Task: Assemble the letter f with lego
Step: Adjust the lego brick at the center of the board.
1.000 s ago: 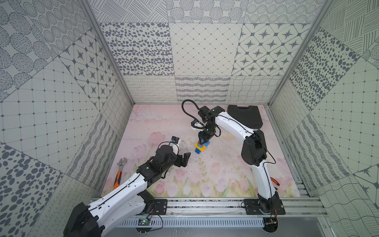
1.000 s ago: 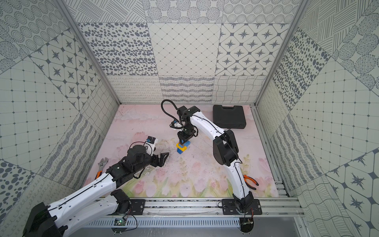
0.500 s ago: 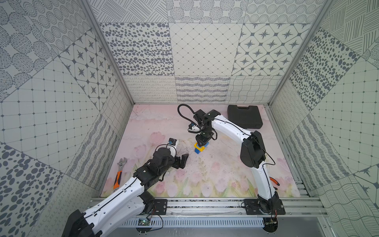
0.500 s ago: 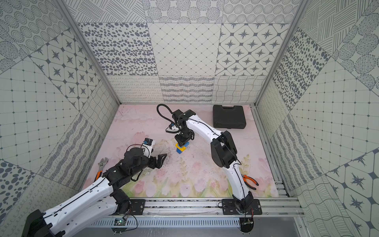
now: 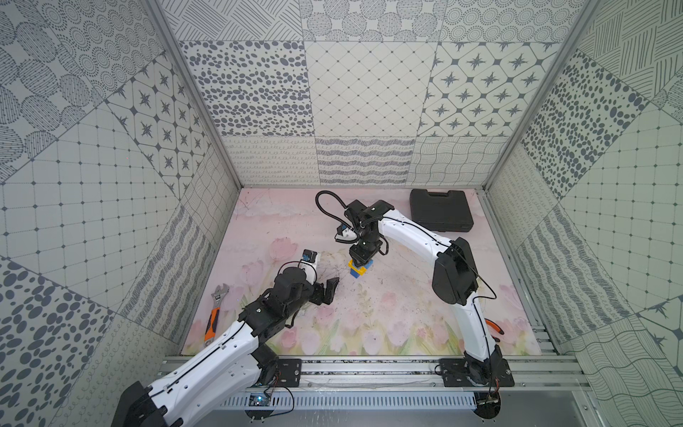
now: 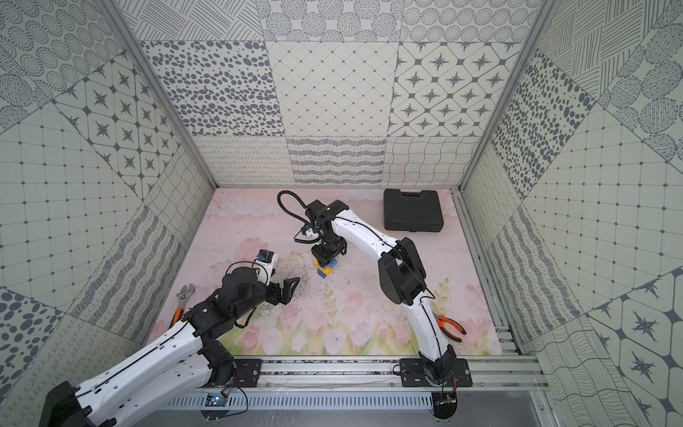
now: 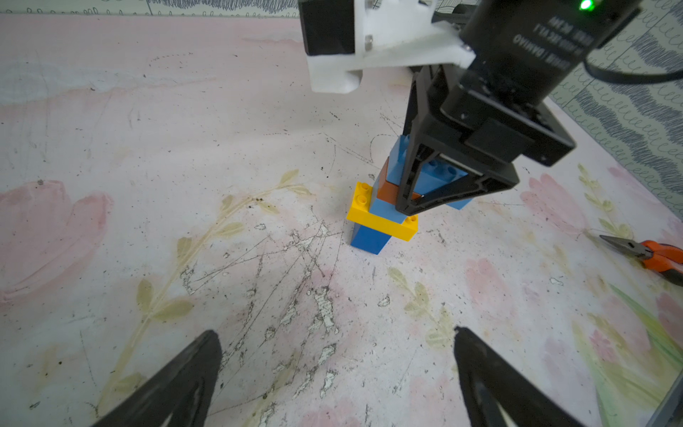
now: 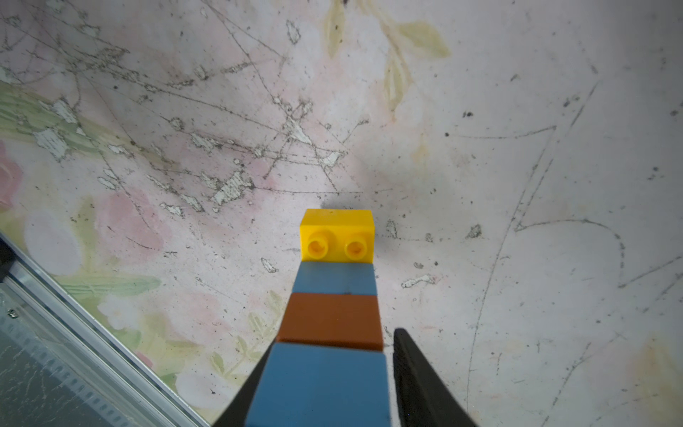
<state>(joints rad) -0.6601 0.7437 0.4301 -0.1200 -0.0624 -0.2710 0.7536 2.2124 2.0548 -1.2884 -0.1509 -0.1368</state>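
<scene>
Blue top brick (image 8: 321, 384) of the upright lego column (image 7: 369, 240) on the mat (image 7: 148, 148) stands inside the right gripper (image 8: 334, 344), jaws slightly parted; widen fully, then lift straight up. Left gripper (image 7: 334, 331) gapes empty nearby

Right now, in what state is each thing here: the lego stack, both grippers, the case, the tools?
Lego stack: upright on the mat, five bricks joined.
Right gripper: jaws astride the top blue brick, slim gap at one side, seemingly not clamping.
Left gripper: jaws wide open, empty, apart from the stack.
Black case: closed, lying flat.
Wrench: lying flat, untouched.
Pliers: lying flat, untouched.
</scene>
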